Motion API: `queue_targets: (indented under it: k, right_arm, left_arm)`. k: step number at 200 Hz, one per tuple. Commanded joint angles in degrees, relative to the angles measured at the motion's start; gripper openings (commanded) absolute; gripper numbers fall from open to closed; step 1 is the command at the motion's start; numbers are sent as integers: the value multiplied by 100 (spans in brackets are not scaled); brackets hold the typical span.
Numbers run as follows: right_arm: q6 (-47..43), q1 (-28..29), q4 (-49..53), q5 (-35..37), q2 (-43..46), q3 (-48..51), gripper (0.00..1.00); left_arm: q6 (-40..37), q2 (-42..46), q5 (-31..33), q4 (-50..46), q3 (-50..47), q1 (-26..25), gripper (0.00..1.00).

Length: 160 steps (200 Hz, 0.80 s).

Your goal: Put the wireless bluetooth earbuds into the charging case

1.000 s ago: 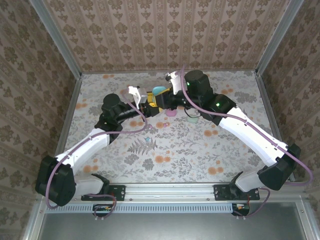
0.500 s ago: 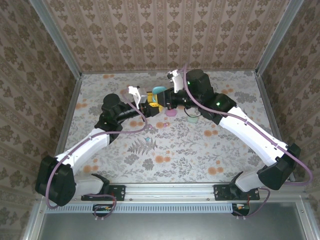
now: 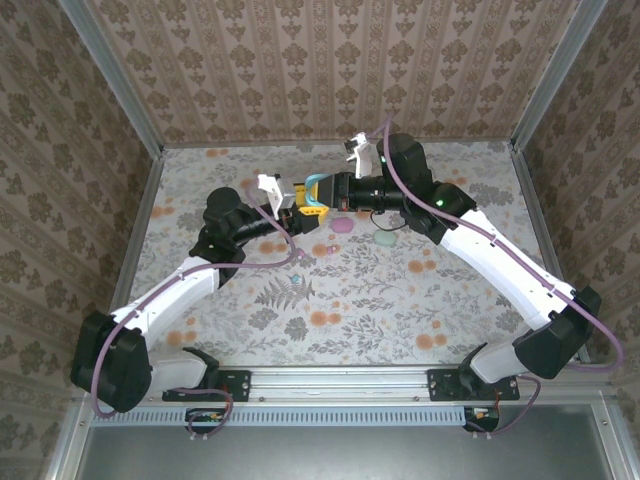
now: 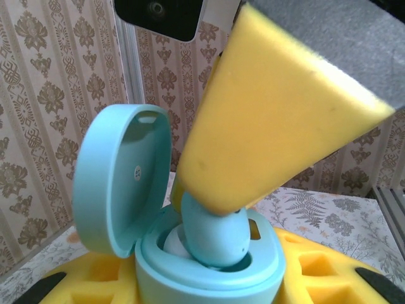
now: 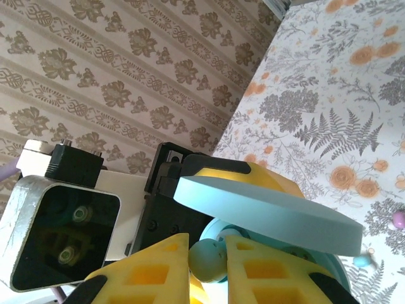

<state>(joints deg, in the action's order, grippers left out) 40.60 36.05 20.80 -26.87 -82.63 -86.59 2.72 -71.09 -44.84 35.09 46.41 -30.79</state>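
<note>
1. My left claw (image 3: 303, 200) is pinching the blue charging case (image 4: 209, 269) from both sides. It holds the case up above the far part of the desk (image 3: 350, 310).
2. The lid (image 4: 123, 180) of the case is flipped open and stands up on one side.
3. My right claw (image 5: 205, 266) is pinching a blue earbud (image 4: 215, 234) between its yellow pads (image 5: 149, 269).
4. The blue earbud sits partly down in the open case. Its top pokes out over the rim.
5. In the left wrist view, one yellow pad of my right claw rests right on top of that earbud.
6. A pink case (image 3: 342, 226) and a mint case (image 3: 385, 240) lie near each other on the desk.
7. A tiny pink earbud (image 3: 330, 248) lies just beside the pink case. A tiny bluish earbud (image 3: 297, 281) lies closer to me.
</note>
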Motion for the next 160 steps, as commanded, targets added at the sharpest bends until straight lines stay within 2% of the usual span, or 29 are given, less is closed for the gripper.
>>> queue_targets:
  k: [1, 48, 112, 160]
  right_arm:
    - [321, -18, 39, -45, -100, -95, 20]
    - [500, -19, -47, -79, -66, -123, 19]
    - [666, -108, 207, -477, -100, -295, 19]
    - [748, -140, 381, -589, -155, -329, 19]
  left_arm:
    - [-179, 113, -121, 23, 213, -51, 33]
    - [-226, 122, -14, 11, 174, -50, 33]
    - [-604, 152, -109, -230, 186, -50, 34]
    - [-475, 157, -48, -50, 158, -51, 34]
